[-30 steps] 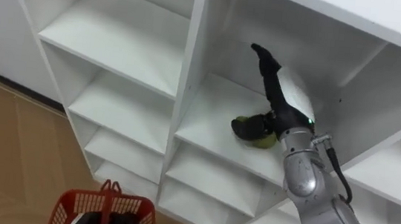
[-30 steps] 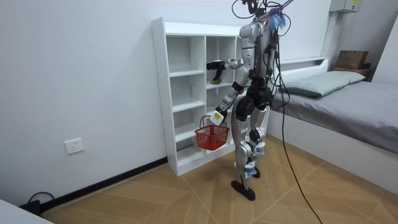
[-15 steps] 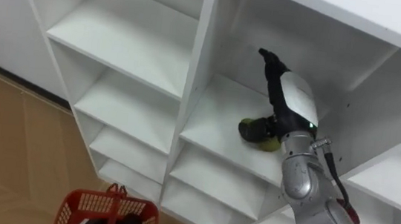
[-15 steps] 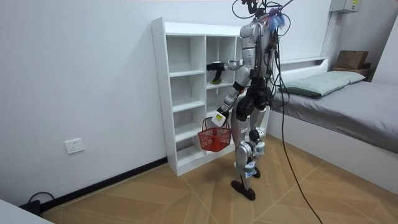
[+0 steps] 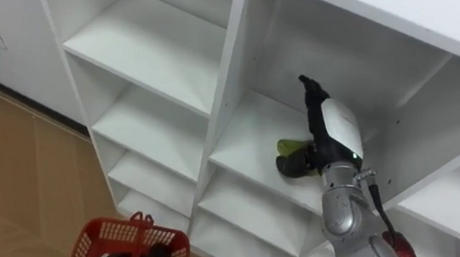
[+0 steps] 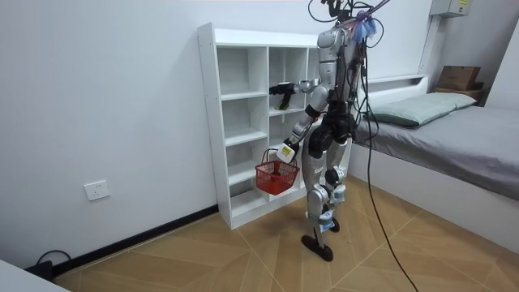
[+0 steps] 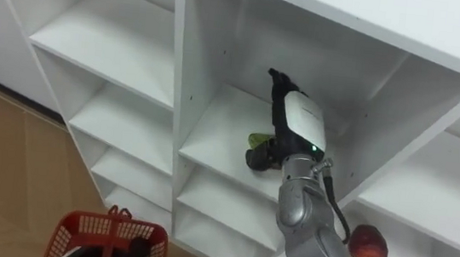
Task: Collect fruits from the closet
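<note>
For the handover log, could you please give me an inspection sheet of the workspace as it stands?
surface: white shelf unit, standing against the wall.
job's things: green fruit on a middle shelf; red fruit on a lower shelf further right; red basket hanging low in front of the shelves.
clutter: nothing seen.
robot hands: right robot hand open at the green fruit; left robot hand holding the basket by its handle.
cables: dark lead on the floor by the wall, away from the shelves.
surroundings: bed beyond the robot; wall socket; wood floor.
</note>
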Controlling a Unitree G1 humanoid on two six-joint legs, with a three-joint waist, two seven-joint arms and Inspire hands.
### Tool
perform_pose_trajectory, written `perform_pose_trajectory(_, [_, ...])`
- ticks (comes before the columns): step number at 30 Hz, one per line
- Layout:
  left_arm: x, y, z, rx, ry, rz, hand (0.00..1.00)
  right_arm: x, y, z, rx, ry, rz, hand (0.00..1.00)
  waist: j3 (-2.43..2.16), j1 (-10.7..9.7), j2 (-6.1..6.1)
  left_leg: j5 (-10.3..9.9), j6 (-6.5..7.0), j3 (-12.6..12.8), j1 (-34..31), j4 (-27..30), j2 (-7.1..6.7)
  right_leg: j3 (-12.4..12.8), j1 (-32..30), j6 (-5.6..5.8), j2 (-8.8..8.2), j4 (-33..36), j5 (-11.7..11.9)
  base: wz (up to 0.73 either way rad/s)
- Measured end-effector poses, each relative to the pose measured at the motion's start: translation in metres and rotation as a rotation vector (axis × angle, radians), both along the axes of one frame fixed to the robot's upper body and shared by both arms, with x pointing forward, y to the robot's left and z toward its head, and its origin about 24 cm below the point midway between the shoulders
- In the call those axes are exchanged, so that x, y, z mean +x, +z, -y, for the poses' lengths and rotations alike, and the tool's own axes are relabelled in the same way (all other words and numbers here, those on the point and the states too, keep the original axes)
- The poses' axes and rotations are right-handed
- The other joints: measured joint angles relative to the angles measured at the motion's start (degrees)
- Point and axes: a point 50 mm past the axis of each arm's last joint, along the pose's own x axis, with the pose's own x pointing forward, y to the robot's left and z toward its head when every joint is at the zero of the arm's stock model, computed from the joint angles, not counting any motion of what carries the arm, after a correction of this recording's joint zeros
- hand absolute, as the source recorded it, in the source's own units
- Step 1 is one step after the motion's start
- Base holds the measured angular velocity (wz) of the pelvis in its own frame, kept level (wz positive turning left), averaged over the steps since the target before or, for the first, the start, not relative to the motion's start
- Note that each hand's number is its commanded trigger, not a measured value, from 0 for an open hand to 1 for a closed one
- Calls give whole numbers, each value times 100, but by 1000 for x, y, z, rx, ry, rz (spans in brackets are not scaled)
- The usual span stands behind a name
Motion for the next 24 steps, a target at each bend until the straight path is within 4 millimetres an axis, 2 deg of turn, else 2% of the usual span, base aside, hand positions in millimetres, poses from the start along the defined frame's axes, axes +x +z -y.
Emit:
perform_pose_trajectory(7, [5,3,-2,14,0,24,100,-4,-9,3,96,-39,-48,0,20,-48,26,-1,2,21,-2,-7,-13,23,-6,9,-7,-11,-6,0])
perform_pose_trajectory(12, [6,5,-2,37,13,33,100,-13,-18,5,197,-81,-93,0,43,-140,75,-1,2,159,47,-10,6,127,-28,7,20,-14,-4,-11])
perform_pose_trajectory(14, [7,5,-1,41,12,36,100,-23,-31,5,251,-100,-148,0,31,-177,128,-1,2,214,76,-19,16,175,-25,4,35,-10,-1,-12])
perform_pose_trajectory(16, [7,4,2,36,5,35,100,-28,-34,1,296,-95,-156,0,18,-228,215,-4,6,253,83,-23,19,191,-25,4,36,-8,1,-7])
perform_pose_trajectory(18, [7,4,4,31,4,35,100,-28,-34,1,321,-98,-157,0,-28,-283,310,-7,9,269,90,-37,24,189,-25,5,39,-9,1,0])
perform_pose_trajectory(20, [7,4,4,30,4,35,100,-28,-34,1,334,-100,-161,0,-51,-305,344,-8,8,269,90,-41,28,190,-25,4,42,-10,1,0])
perform_pose_trajectory(24, [6,4,4,28,4,32,100,-28,-35,2,381,-113,-168,0,-61,-322,344,-8,8,267,101,-31,25,184,-6,5,38,-21,1,0])
